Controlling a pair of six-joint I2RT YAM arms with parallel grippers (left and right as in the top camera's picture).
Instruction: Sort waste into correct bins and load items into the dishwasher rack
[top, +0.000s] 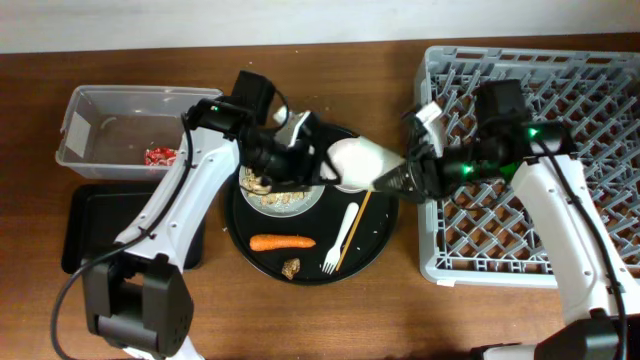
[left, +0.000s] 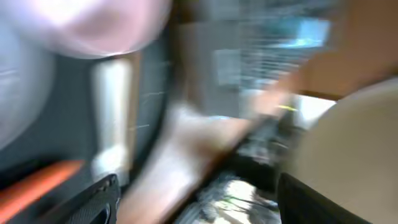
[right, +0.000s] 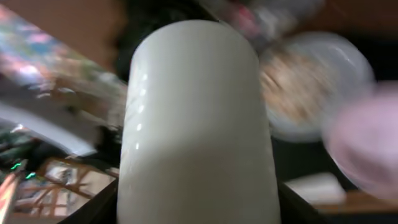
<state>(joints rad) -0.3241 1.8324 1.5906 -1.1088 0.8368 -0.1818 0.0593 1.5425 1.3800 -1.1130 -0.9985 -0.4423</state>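
Fingers (right: 93, 208) of right gripper (top: 395, 181) clamped round cream cup (right: 196, 124), over round black tray (top: 300, 262)

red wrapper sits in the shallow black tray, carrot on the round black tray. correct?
Not quite. The overhead view shows the red wrapper inside the clear tub, not in the shallow black tray. The carrot is on the round black tray, as you said.

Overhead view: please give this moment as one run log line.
right gripper: shut on cream cup, over round tray | left gripper: open, over white plate | red wrapper: in clear tub
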